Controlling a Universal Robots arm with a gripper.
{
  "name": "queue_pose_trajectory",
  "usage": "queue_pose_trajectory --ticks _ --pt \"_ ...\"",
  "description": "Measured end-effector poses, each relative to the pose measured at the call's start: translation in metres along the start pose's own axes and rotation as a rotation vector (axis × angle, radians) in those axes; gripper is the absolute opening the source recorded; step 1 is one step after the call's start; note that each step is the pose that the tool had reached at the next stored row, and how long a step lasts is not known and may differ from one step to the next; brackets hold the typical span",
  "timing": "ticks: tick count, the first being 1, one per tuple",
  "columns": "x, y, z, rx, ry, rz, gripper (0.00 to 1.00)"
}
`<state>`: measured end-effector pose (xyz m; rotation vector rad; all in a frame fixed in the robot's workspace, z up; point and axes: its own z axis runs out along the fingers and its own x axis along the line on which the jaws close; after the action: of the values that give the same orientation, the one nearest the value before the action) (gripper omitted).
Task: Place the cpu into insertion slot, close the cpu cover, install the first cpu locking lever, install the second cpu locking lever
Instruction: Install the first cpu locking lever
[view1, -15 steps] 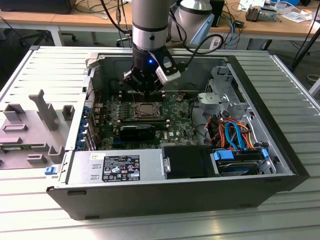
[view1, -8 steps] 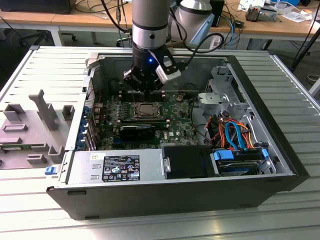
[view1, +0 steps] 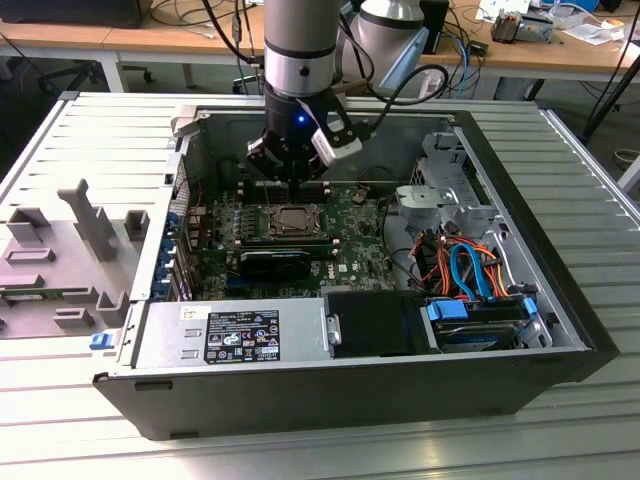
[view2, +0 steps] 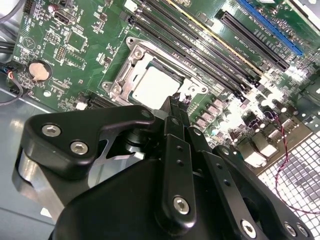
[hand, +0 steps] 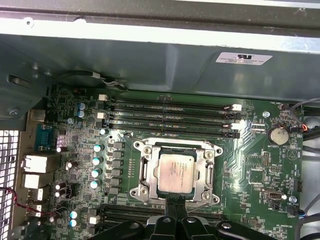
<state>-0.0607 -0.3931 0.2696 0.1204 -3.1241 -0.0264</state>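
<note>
Gripper (view2: 176, 106), fingers together on nothing, hovers just beside the cpu (hand: 175, 172), which sits in the insertion slot (hand: 141, 191) with the cpu cover (hand: 205, 167) apparently down over it; whether the locking levers are latched is unclear.

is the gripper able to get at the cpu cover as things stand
Probably yes: the gripper hangs right at the edge of the cpu cover, with nothing standing between them.
</note>
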Motion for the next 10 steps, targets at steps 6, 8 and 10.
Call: queue_pose_trajectory --ticks 6,8,10 --pt "0.0000 0.0000 -0.0016 0.0000 0.0000 0.000 0.11" --pt "0.0000 0.0000 -0.0027 0.0000 0.0000 0.000 0.11" --pt "0.0000 0.0001 -0.0036 0.0000 -0.0001 0.000 0.11"
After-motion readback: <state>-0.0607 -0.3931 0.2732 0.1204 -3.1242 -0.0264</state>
